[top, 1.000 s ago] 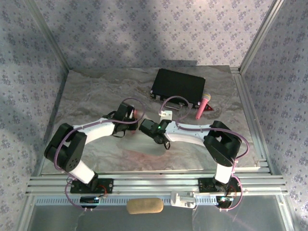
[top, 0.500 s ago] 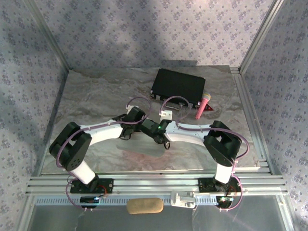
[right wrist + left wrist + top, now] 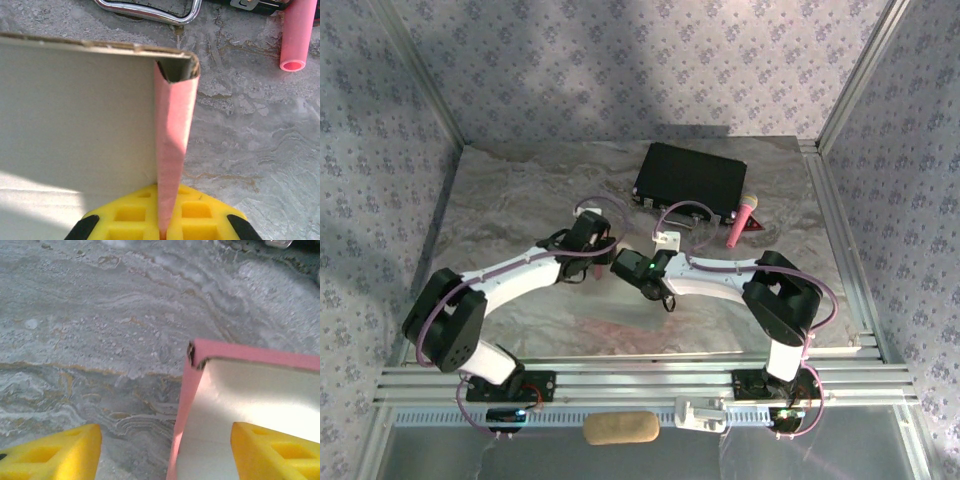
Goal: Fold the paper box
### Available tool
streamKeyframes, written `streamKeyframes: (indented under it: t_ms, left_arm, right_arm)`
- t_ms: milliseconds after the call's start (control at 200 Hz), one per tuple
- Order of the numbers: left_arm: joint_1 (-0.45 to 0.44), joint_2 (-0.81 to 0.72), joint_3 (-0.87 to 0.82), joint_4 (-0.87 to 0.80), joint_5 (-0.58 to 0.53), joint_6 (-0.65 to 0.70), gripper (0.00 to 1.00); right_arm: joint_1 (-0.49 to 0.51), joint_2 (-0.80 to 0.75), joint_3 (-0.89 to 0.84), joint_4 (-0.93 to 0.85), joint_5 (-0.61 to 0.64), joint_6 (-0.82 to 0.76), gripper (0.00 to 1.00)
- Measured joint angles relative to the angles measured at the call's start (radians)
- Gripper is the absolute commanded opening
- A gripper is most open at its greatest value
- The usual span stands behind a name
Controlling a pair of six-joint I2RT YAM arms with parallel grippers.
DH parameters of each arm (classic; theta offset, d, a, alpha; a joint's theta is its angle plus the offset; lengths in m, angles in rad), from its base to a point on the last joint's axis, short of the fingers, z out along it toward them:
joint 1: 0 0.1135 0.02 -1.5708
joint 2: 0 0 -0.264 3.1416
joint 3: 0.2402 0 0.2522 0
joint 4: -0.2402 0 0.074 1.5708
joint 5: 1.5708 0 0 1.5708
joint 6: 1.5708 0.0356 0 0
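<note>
Paper box (image 3: 172,125) sits where the two wrists meet, centre of the overhead frame; its pink wall stands upright, with the pale inside filling the left of the right wrist frame. Right gripper (image 3: 162,222) pinches that wall at bottom centre, jaws pressed together on it. Left gripper (image 3: 165,455) has its jaws spread across the bottom of its frame, one yellow finger (image 3: 50,452) over bare table (image 3: 100,315), the other over the pale inside, the wall standing between them and clear of both.
</note>
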Motion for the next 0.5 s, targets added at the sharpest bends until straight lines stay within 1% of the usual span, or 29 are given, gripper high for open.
streamKeyframes:
  t_ms: [95, 210, 415, 500]
  left_arm:
    - [0.026, 0.008, 0.018, -0.004, 0.043, 0.017, 0.61]
    - [0.034, 0.031, 0.025, -0.008, 0.071, 0.033, 0.55]
    - [0.035, 0.095, 0.029, -0.023, 0.086, 0.053, 0.46]
    - [0.035, 0.113, 0.036, -0.023, 0.085, 0.060, 0.39]
  right_arm:
    - [0.000, 0.000, 0.000, 0.000, 0.000, 0.000, 0.00]
    - [0.000, -0.003, 0.000, 0.000, 0.000, 0.000, 0.00]
    - [0.000, -0.005, -0.001, 0.000, 0.000, 0.000, 0.00]
    - [0.000, -0.005, -0.001, 0.000, 0.000, 0.000, 0.00]
